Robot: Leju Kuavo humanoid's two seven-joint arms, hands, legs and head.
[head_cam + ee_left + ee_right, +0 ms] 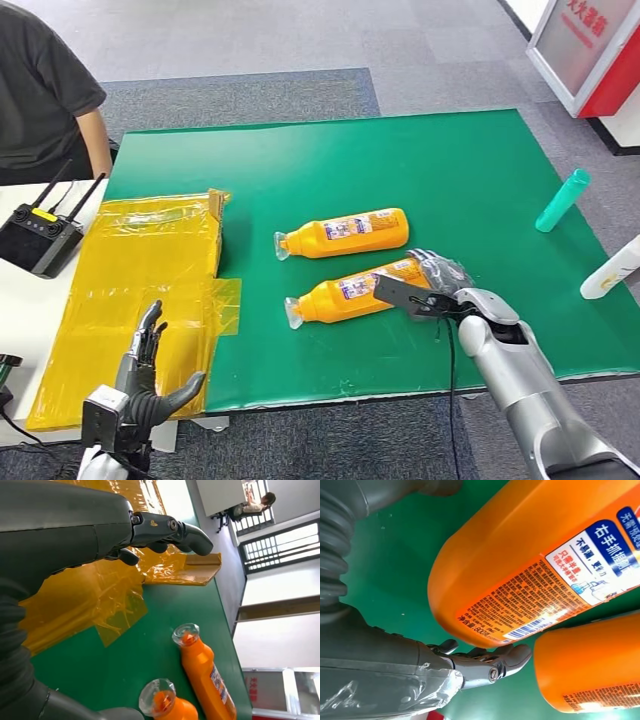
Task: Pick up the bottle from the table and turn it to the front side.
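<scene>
Right hand (438, 272) is placed at the base of the nearer orange bottle (355, 291), fingers around it, though a firm clamp cannot be told. It lies on the green mat (483, 180), just beside a 2nd bottle (351, 233), which could be knocked during lifting. Left hand (147, 375) hovers spread, holding nothing.

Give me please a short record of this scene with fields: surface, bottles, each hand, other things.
surface: green mat
near bottle: orange, lying flat, back label up
far bottle: orange, lying flat, apart from the near one
right hand: at the near bottle's base; grip unclear
left hand: open, holding nothing, over yellow film
other: teal bottle, white bottle, remote
</scene>
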